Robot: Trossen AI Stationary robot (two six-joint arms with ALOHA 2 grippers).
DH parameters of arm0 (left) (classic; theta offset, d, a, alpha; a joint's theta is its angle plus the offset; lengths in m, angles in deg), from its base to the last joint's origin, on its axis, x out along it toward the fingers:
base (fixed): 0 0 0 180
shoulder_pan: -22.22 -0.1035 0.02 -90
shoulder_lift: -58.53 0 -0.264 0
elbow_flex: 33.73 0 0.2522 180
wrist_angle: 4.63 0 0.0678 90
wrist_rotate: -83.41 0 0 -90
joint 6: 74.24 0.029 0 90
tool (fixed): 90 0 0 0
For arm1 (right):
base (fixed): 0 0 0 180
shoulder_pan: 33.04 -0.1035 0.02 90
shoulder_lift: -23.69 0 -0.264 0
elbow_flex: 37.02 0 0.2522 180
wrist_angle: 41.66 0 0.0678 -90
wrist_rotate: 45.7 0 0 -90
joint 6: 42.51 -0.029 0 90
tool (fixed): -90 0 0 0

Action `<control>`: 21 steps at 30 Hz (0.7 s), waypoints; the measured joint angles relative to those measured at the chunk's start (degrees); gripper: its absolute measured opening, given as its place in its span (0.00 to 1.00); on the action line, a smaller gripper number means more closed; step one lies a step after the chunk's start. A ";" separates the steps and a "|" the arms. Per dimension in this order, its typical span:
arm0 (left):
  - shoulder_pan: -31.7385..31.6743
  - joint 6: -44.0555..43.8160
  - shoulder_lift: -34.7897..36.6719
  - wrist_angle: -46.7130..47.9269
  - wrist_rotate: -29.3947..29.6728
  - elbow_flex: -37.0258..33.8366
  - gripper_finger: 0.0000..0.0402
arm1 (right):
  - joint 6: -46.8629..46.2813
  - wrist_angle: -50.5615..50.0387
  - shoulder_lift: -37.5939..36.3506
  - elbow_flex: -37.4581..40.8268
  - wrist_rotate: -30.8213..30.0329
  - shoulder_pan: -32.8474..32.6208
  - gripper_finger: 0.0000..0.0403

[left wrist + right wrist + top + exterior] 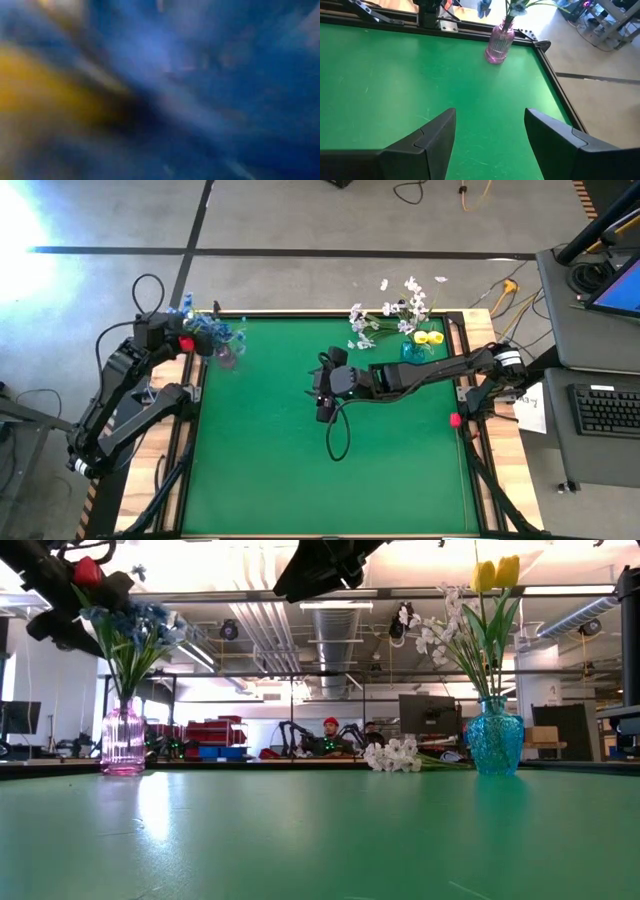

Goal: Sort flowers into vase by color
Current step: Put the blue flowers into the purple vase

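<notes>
Pink vase below my left gripper, fingers spread among blue flowers; snagged stem could tip it. Right gripper open, empty.

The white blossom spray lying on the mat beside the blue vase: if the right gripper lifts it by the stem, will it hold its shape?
Probably only partly. The white blossom spray lies flat on the green mat beside the blue glass vase, head bushy and stem thin, so it looks light but top-heavy and may droop or swing. The thin stem could twist between the fingers.
</notes>
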 joint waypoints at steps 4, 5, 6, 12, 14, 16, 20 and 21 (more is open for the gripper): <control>0.00 0.08 0.13 -0.28 1.36 -0.16 0.90 | 0.41 -0.01 0.00 0.00 0.00 0.00 0.57; 0.00 -0.06 0.08 -0.30 1.46 -0.39 0.90 | 0.42 0.00 0.00 0.00 0.00 0.00 0.57; 0.00 -0.20 -0.06 -0.24 1.45 -0.56 0.90 | 0.42 0.00 0.00 0.00 0.00 0.03 0.57; 0.00 -0.26 -0.85 1.07 1.15 -0.35 0.90 | 0.21 -0.02 0.00 0.00 0.00 0.09 0.57; 0.00 -0.17 -0.84 1.05 1.34 -0.23 0.90 | 0.20 -0.02 0.00 0.00 0.00 0.09 0.57; 0.00 -0.10 -0.82 1.01 1.42 -0.23 0.90 | 0.20 -0.02 0.00 0.00 0.00 0.11 0.57; 0.00 -0.09 -0.82 1.00 1.44 -0.23 0.90 | 0.20 -0.02 0.00 0.00 0.00 0.11 0.57; -0.02 -0.10 -0.82 0.98 1.45 -0.23 0.90 | 0.17 -0.02 0.00 0.00 0.00 0.11 0.57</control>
